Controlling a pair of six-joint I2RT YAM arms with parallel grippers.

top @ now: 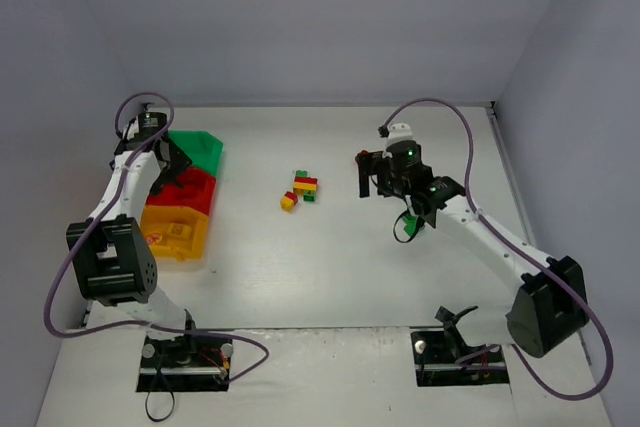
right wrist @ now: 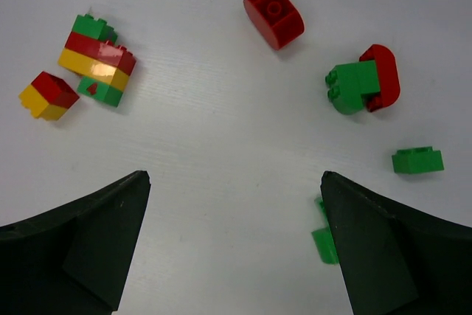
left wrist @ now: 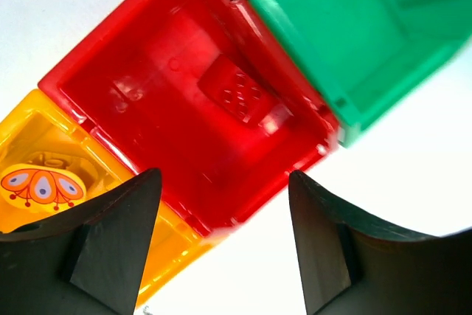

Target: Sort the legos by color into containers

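Because the legos [right wrist: 96,60] are light, rigid and slick, I would pinch flat sides squarely; left gripper [left wrist: 223,176] and right gripper [right wrist: 234,176] both gape empty

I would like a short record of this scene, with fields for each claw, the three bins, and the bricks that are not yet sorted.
left claw: open, empty, above the red bin
right claw: open, empty, above loose bricks on the table
red bin contents: one red brick
neighbours of red bin: green bin, yellow bin
unsorted: mixed stack, red-yellow pair, rounded red brick, green-red pair, green brick
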